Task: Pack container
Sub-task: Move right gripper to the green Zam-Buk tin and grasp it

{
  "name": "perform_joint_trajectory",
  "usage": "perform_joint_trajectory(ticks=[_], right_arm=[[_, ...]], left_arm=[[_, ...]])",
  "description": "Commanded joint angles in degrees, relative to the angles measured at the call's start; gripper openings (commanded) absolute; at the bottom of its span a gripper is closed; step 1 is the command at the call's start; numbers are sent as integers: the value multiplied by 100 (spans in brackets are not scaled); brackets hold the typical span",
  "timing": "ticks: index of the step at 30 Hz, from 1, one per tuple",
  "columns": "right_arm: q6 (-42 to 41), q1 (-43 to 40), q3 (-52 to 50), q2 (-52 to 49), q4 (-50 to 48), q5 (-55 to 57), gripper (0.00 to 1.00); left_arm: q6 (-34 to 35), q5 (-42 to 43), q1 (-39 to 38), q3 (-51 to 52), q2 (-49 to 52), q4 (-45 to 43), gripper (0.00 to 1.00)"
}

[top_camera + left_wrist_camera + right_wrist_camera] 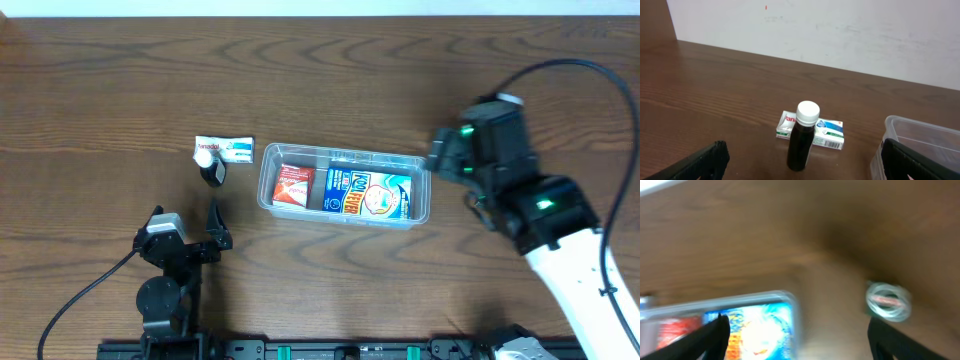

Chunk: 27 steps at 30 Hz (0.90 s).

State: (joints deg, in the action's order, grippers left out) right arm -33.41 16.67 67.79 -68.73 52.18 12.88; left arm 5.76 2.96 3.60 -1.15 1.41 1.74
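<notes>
Overhead, container (264,186) rim near bottle (211,172), apparently apart

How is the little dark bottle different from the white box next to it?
The bottle stands upright, while the box lies flat. The bottle is round and dark with a white cap, while the box is a flat rectangle, white with red and green print. Standing, the bottle rises higher than the box. Both sit on the table, outside the container, not yet packed.
</notes>
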Motion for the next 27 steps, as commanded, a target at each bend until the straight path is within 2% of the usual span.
perform_joint_trajectory(ticks=[1,8,12,18,27], right_arm=[[68,-662,-9,-214,323,-101,87],[-9,-1360,-9,-981,448,-535,92],[-372,-1526,-9,-1539,372,-525,89],[-822,-1720,-9,-2555,164,-507,90],[-732,-2048,-9,-3359,-116,-321,89]], left_arm=[[-11,-59,24,92,-4,214,98],[-11,-59,24,92,-4,214,98],[-11,-57,24,92,-4,214,98],[-11,-59,24,92,-4,214,98],[-11,-59,24,92,-4,214,98]])
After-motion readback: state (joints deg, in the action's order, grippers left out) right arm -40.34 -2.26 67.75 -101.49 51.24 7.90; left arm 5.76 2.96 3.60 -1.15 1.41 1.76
